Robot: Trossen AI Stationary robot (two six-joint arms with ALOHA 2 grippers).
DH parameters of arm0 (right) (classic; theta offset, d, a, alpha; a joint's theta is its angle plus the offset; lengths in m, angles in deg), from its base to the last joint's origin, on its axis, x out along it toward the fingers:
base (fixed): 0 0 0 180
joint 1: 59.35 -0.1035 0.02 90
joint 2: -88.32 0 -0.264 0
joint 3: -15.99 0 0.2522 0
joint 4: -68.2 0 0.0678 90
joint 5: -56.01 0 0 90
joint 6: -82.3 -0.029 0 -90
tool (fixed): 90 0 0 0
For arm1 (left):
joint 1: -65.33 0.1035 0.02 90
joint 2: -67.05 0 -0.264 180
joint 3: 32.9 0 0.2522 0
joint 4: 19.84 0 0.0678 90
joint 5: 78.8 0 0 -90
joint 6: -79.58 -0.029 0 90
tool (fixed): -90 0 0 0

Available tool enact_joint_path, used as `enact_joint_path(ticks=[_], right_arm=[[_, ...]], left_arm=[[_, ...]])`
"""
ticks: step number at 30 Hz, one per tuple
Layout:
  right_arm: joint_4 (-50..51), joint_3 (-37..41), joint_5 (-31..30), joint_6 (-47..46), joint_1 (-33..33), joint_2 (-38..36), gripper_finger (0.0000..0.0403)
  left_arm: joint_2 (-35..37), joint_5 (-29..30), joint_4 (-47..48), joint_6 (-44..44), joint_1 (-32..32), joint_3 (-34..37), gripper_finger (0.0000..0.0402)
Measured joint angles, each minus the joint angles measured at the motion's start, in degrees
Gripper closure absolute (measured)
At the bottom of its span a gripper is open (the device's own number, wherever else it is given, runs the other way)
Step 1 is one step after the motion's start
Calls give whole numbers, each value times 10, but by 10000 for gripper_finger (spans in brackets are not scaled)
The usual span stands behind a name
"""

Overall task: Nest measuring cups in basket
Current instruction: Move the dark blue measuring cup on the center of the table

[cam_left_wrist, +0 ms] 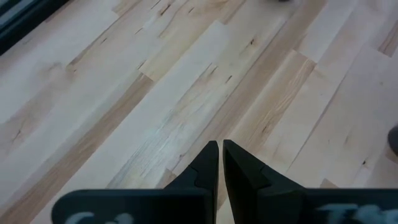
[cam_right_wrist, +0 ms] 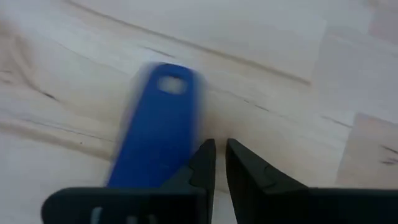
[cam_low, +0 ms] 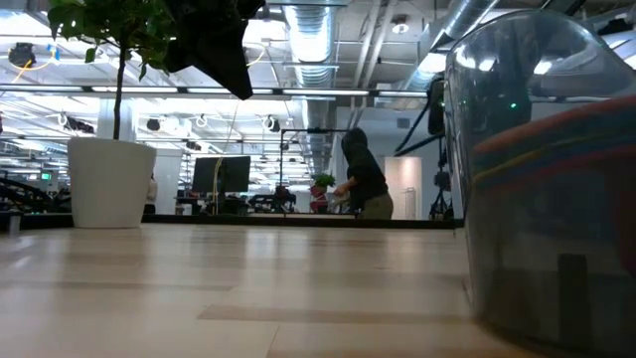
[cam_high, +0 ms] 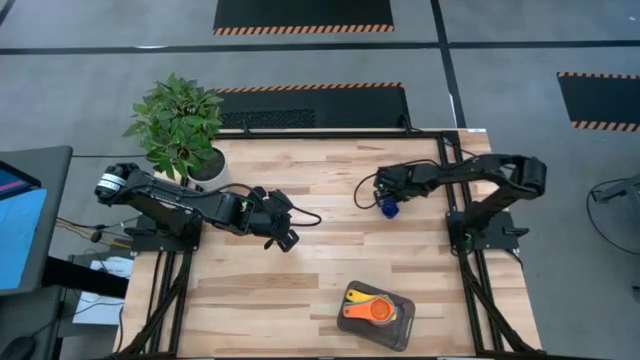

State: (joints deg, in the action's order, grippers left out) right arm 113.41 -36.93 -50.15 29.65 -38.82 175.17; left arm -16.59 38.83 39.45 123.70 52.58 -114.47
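The basket point(cam_high: 402, 322) at 5 o'clock already holds nested cups point(cam_high: 368, 306), yellow and orange showing. The right gripper point(cam_high: 383, 201) at 1 o'clock, fingers nearly together, is right beside a blue cup point(cam_high: 389, 208) apparently left to nest, while the left gripper point(cam_high: 287, 238) waits pinched closed and empty near centre.

blue measuring cup point(cam_right_wrist: 155, 130) blurred, bowl cut off; basket point(cam_low: 542, 179) cropped at low view's edge.

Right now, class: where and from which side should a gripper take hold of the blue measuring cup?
Grip the blue measuring cup by its flat handle, coming from above with the jaws across the handle's width. The handle is thin and flat-sided, easier than the round bowl. The right gripper is right beside it.
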Motion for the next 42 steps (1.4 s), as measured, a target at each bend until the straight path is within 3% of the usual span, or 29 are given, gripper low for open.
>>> enact_joint_path(ticks=[8, 11, 16, 22, 31, 36, 42], right_arm=[[-21, -42, -25, 15, -51, 66, 340], [-20, -61, -7, 13, -82, 71, 340], [-27, -76, 51, -31, -138, 71, 339], [-21, -76, 18, -102, -197, 68, 339], [19, -76, -73, -82, -164, 49, 357], [67, -76, -61, -69, -136, 46, 378], [116, -74, -34, -77, -154, 46, 388]], left_arm=[[0, -8, 0, -1, 0, 0, 391], [0, -8, 0, -1, 0, 0, 391], [0, -6, 0, -1, 0, 0, 391], [0, -6, 0, -4, 0, 0, 391], [0, -5, 0, -15, 0, 0, 391], [0, -5, 0, -14, 0, 0, 391], [0, -8, 0, -12, 0, 0, 391]])
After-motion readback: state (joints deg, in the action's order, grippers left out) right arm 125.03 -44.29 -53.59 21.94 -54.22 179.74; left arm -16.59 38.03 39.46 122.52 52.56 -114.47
